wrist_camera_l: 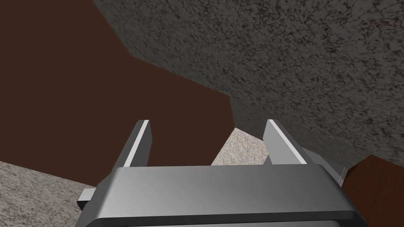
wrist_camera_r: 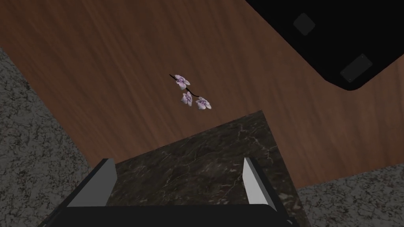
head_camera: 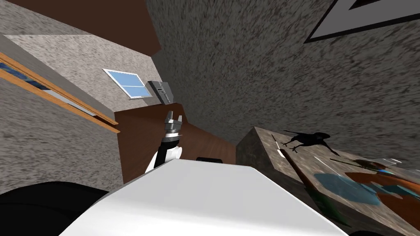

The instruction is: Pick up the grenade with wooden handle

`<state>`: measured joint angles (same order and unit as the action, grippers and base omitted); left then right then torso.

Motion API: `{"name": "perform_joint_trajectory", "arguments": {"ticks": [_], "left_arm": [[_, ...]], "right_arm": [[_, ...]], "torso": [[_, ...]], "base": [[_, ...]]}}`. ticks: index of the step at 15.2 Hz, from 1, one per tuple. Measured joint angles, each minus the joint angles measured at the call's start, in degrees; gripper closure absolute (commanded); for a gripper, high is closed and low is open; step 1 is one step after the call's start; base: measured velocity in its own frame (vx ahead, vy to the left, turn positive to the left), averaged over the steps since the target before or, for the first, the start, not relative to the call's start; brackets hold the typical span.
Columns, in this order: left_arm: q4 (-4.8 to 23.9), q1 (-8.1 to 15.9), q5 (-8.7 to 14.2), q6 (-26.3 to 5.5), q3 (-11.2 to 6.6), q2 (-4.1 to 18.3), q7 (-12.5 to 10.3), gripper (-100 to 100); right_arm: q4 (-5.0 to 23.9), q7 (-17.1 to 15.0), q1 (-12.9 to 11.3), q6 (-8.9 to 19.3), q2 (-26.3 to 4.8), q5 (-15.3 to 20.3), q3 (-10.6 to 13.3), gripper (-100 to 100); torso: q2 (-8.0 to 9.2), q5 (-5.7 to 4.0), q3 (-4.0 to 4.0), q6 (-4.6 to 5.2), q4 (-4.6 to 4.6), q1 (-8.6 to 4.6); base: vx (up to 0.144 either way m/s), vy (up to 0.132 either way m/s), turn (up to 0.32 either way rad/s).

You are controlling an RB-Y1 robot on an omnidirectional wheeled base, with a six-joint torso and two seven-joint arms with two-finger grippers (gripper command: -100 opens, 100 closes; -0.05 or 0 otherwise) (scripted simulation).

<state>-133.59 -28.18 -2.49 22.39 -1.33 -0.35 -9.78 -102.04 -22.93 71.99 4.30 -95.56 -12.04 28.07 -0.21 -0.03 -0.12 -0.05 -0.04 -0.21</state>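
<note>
**Operator:** As the claws stand now, what is each one's state?

**Unit:** My right claw (wrist_camera_r: 178,161) has its fingers spread with nothing between them. It hangs over a corner of the dark marbled table (wrist_camera_r: 205,149). My left claw (head_camera: 173,119) is also spread and empty. It is raised ahead of me, well apart from the table.

**Operator:** Where is the grenade?

**Unit:** It lies flat on the table, to my right. I take the grenade (head_camera: 304,177) to be the thin brown rod with a dark green end. Neither claw touches it, and the green end is hard to make out.

**Operator:** What else is on the table?

**Unit:** A black bird (head_camera: 305,139) stands just beyond the rod's brown tip. Past the grenade lie a flat teal shape (head_camera: 344,186) and an orange-brown shape (head_camera: 393,200). I cannot tell what either is, and the picture's edge cuts them off.

**Operator:** And below the table?

**Unit:** There is a wood floor (wrist_camera_r: 118,59). A sprig (wrist_camera_r: 191,92) of three pale purple flowers shows against it, apart from the table's corner. A black shape (wrist_camera_r: 343,39) with a rounded corner and two grey patches is cut off, and I cannot identify it.
</note>
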Motion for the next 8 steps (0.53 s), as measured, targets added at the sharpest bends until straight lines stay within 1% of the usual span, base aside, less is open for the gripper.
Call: {"name": "perform_joint_trajectory", "arguments": {"ticks": [1, 2, 3, 4, 5, 6, 7, 8], "left_arm": [[0.0, 0.0, 0.0, 0.0, -0.01, 0.0, 0.0, 0], [0.0, 0.0, 0.0, 0.0, 0.0, 0.0, 0.0, 0], [0.0, 0.0, 0.0, 0.0, 0.0, 0.0, 0.0, 0], [0.0, 0.0, 0.0, 0.0, 0.0, 0.0, 0.0, 0], [0.0, 0.0, 0.0, 0.0, 0.0, 0.0, 0.0, 0], [0.0, 0.0, 0.0, 0.0, 0.0, 0.0, 0.0, 0], [0.0, 0.0, 0.0, 0.0, -0.01, 0.0, 0.0, 0], [0.0, 0.0, 0.0, 0.0, -0.01, 0.0, 0.0, 0]], "right_arm": [[-0.1, -0.2, 1.1, 0.3, -0.5, 0.1, -0.8, -100], [0.1, -0.5, 2.8, 0.7, -1.6, 0.2, -1.7, -100], [0.7, -0.8, 2.7, 0.9, -2.6, -0.1, -1.1, -100], [1.7, -0.7, 1.0, 1.3, -3.7, -0.8, 1.1, -100], [1.8, -1.0, 2.6, 1.9, -4.6, -0.6, 0.3, -100], [2.0, -1.3, 2.4, 2.5, -6.0, -1.1, 0.8, -100], [2.0, -1.9, 4.3, 2.9, -7.2, -0.8, -0.4, -100], [2.3, -2.5, 5.2, 3.3, -8.4, -0.8, -0.9, -100]], "torso": [[0.01, -0.01, 0.01, 0.06, 0.01, 0.0], [0.0, 0.01, 0.0, -0.01, 0.0, 0.0], [-0.02, -0.01, -0.01, 0.0, 0.0, -0.03], [-0.06, -0.02, -0.03, -0.04, -0.01, -0.08], [-0.08, -0.02, -0.04, -0.01, -0.02, -0.09], [-0.11, -0.03, -0.06, -0.04, -0.02, -0.12], [-0.12, -0.03, -0.07, -0.01, -0.03, -0.12], [-0.15, -0.03, -0.08, -0.02, -0.03, -0.13]], "base": [[0.008, -0.01, 0.292], [0.009, -0.017, 0.314], [0.017, -0.028, 0.381], [0.019, -0.034, 0.366], [0.022, -0.038, 0.374], [0.023, -0.039, 0.322], [0.029, -0.042, 0.316], [0.039, -0.06, 0.436]]}}
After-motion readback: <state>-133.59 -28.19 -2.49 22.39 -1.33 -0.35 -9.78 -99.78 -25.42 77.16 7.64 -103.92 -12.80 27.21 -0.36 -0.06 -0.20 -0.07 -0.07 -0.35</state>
